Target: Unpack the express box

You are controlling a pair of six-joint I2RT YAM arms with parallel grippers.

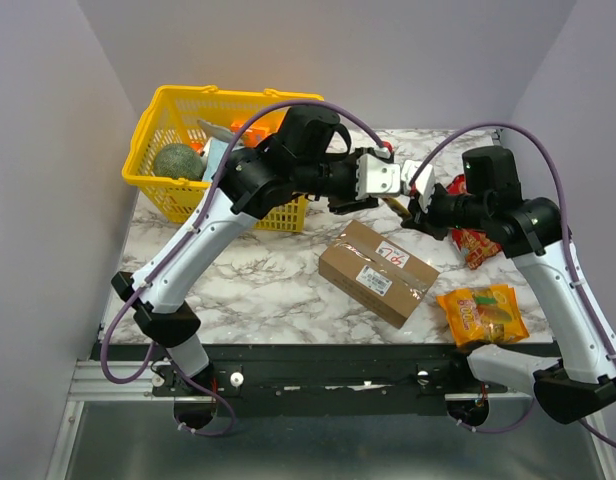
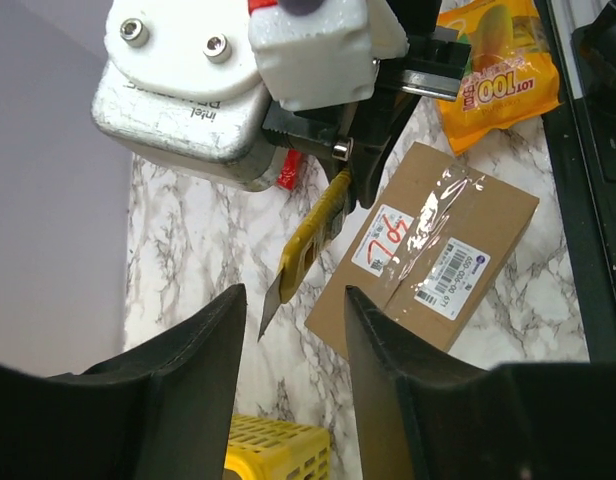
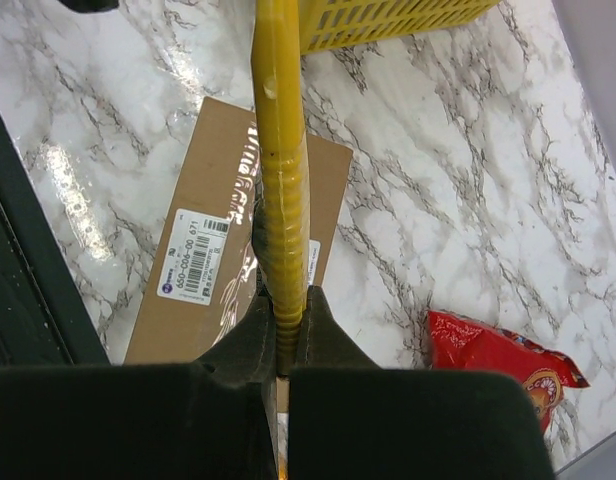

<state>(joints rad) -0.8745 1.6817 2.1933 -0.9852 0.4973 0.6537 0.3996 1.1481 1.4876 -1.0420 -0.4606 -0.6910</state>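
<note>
Brown corrugated cardboard express box (image 1: 376, 271), closed and taped, lying flat on the white marbled worktop (image 1: 258, 275) between the two arm bases and towards the near edge. Its long axis runs diagonally, far-left to near-right in the top view. The clear-taped seam, the white printed label (image 2: 454, 275) and the white sticker with red scribble (image 2: 390, 240) face upward.

Right jaws: clamped tight on the handle of a yellow utility knife (image 3: 280, 180), with the blade tip (image 2: 265, 322) exposed and pointing away from the wrist.

Left jaws: parted to a moderate gap and holding nothing. In the left wrist view the blade tip shows within that gap, but whether it is within the fingers' reach cannot be told.

Both pairs of jaws hang above the box's far side, apart from it, so the box lies below them and slightly nearer the arm bases. In the right wrist view the knife handle lines up roughly with the box's long axis and covers the seam. The left jaws are closing near the knife, which suggests the right arm (image 1: 553, 250) is placed to hand it over to them.

Surroundings: yellow plastic mesh basket (image 1: 178, 125) at far left; red snack packet (image 3: 498, 360) and orange snack packet (image 1: 483, 313) to the right.
</note>
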